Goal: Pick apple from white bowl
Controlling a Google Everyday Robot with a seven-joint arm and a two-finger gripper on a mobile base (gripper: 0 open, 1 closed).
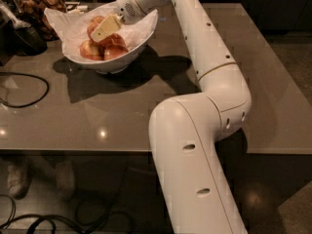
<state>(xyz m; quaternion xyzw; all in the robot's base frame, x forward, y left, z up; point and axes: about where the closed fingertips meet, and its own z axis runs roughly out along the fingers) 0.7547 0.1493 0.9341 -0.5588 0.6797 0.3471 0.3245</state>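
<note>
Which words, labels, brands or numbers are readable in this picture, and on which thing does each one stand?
None can be read.
The white arm, the end effector low over the white bowl, and the glass jar show no legible text.

Likely a break-room kitchen: glossy grey countertop (146, 118) with a glass jar of brown snacks (38, 4), looped black cable (46, 86), and wide white bowl (139, 43) under the cream gripper (105, 28)
</note>
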